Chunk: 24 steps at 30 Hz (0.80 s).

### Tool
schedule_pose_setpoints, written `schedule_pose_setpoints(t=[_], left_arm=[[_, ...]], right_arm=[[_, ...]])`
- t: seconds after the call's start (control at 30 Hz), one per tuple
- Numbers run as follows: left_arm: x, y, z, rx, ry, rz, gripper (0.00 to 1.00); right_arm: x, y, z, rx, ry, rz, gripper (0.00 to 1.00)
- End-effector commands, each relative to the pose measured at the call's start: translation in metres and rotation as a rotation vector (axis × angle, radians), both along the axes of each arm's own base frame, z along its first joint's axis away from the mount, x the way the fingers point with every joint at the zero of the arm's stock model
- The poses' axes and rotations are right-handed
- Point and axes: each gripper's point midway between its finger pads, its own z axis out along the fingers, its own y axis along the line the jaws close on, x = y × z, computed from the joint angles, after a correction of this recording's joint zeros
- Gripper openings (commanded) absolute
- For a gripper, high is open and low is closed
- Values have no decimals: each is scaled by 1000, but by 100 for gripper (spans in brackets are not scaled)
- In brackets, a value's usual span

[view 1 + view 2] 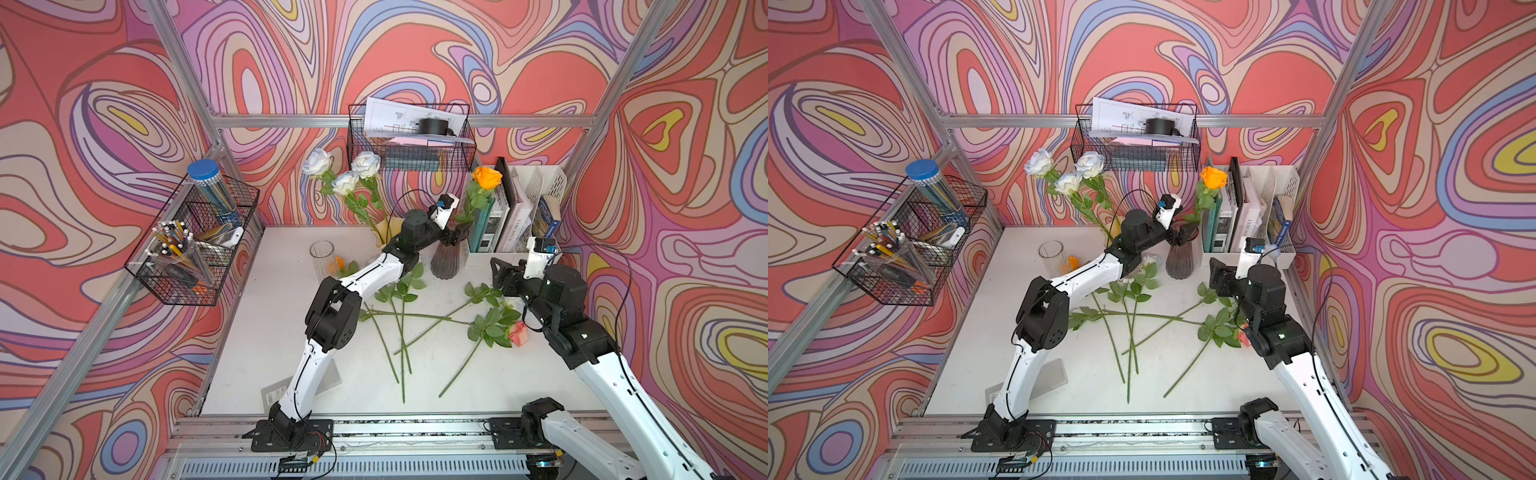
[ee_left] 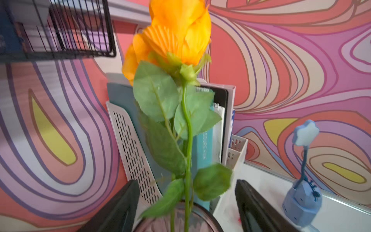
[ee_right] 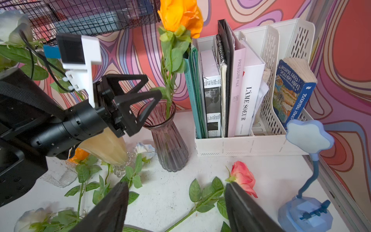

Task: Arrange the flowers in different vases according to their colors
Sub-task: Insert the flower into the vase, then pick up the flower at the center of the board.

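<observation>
An orange rose [image 1: 487, 178] [image 2: 176, 34] stands upright in the smoky purple vase [image 1: 449, 259] [image 3: 168, 140]. My left gripper [image 1: 452, 236] [image 2: 184, 192] is open at the vase's rim, its fingers wide on either side of the stem and apart from it. Three white roses [image 1: 345, 170] stand in the yellow vase [image 3: 106, 148], which the left arm partly hides. The clear glass vase [image 1: 322, 259] holds nothing. My right gripper [image 1: 500, 270] [image 3: 175, 192] hangs open over the stem of a pink rose [image 3: 243, 177] lying on the table. Several more flowers [image 1: 399, 328] lie crossed mid-table.
A white file rack with books [image 1: 519, 208] stands just to the right of the purple vase. A wire basket [image 1: 409, 137] hangs on the back wall above the flowers. Another basket [image 1: 195, 249] with pens is on the left. A blue lamp [image 3: 309, 180] stands at the right edge.
</observation>
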Motion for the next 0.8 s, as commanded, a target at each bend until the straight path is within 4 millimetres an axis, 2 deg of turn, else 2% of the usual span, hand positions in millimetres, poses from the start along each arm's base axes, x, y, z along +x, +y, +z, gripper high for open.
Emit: schedule_pose_setpoints(t=[0.0, 0.03, 0.1, 0.17, 0.3, 0.4, 0.47, 0.57, 0.63, 0.77], left_arm=[[-42, 25, 92, -70, -103, 18, 86], [-53, 33, 97, -61, -99, 28, 87], [-72, 45, 94, -31, -60, 37, 87], [-92, 60, 83, 9, 12, 40, 87], [-140, 74, 31, 157, 149, -59, 86], [-178, 73, -13, 271, 260, -212, 85], [-196, 65, -42, 336, 329, -301, 84], [-204, 46, -81, 443, 371, -370, 79], [-200, 32, -103, 492, 408, -404, 77], [-191, 10, -133, 527, 473, -461, 74]], right_arm=[[-4, 1, 12, 16, -34, 13, 78], [-5, 1, 13, 17, -32, 9, 78], [-7, 0, 14, 20, -28, 9, 78], [-8, 0, 14, 25, -21, 9, 78], [-11, -1, 7, 25, 14, 5, 78], [-13, -7, 0, 22, 52, -33, 78], [-14, -15, -7, 19, 82, -78, 78], [-16, -19, -19, 29, 131, -111, 78], [-16, -21, -31, 37, 183, -130, 78], [-18, -31, -57, 37, 269, -202, 77]])
